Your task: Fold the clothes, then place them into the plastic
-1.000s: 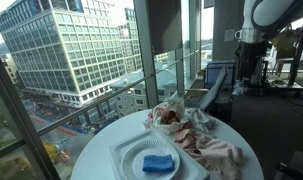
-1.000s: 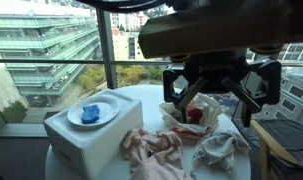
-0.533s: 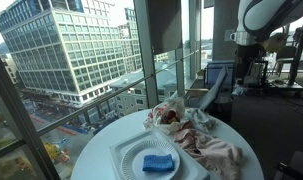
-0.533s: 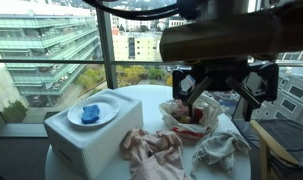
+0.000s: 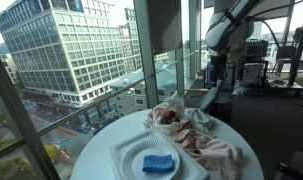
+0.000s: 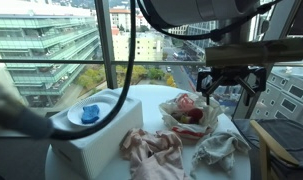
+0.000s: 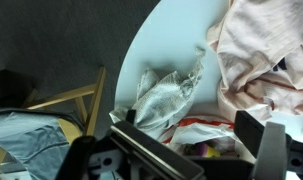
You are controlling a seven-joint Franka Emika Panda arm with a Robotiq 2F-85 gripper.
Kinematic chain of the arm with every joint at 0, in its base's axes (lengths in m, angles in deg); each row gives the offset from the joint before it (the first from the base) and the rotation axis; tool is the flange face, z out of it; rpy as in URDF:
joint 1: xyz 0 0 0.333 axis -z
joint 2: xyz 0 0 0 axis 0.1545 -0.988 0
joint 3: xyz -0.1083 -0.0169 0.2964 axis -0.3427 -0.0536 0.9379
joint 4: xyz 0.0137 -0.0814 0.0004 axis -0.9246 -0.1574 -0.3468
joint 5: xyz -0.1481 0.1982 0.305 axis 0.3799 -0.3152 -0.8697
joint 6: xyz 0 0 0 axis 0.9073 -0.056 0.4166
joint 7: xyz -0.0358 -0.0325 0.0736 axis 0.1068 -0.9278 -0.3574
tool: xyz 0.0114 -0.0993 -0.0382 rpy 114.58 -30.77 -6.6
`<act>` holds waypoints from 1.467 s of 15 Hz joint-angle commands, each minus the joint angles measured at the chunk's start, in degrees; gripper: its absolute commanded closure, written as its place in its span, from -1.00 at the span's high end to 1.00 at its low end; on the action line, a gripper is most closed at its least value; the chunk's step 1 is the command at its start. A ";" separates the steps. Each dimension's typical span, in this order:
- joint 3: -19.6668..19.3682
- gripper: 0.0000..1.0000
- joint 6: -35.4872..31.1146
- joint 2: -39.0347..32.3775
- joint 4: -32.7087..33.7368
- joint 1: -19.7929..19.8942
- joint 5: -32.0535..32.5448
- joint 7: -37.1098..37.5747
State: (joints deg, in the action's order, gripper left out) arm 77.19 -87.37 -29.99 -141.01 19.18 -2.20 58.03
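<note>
A pink cloth (image 5: 217, 152) lies crumpled on the round white table (image 5: 101, 140); it also shows in an exterior view (image 6: 156, 152) and in the wrist view (image 7: 261, 50). A grey-white cloth (image 6: 221, 148) lies beside it, also in the wrist view (image 7: 166, 95). A white plastic bag with red print (image 6: 186, 112) sits open at the table's far side, seen too in an exterior view (image 5: 169, 115) and in the wrist view (image 7: 196, 138). My gripper (image 6: 227, 86) hangs open and empty above the bag; it also shows in the wrist view (image 7: 189, 135) and in an exterior view (image 5: 213, 72).
A white box (image 6: 76, 140) carries a plate with a blue sponge (image 6: 89, 114), also seen in an exterior view (image 5: 157, 162). A wooden chair (image 7: 71, 100) stands by the table edge. Large windows (image 5: 71, 50) run close behind the table.
The arm has swung away from one exterior camera towards the far side of the table. My gripper now hangs over the plastic bag, still open. The clothes have not moved.
</note>
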 commanded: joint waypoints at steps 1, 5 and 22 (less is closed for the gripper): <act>2.99 1.00 -0.33 -13.90 14.30 2.27 -5.37 -3.03; 6.33 1.00 -0.71 -26.80 26.36 5.42 -8.41 -2.03; 8.39 0.71 0.82 -62.84 60.58 8.85 -7.85 2.24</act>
State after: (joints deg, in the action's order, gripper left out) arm 86.09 -89.76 -88.10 -88.04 27.98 -11.14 58.93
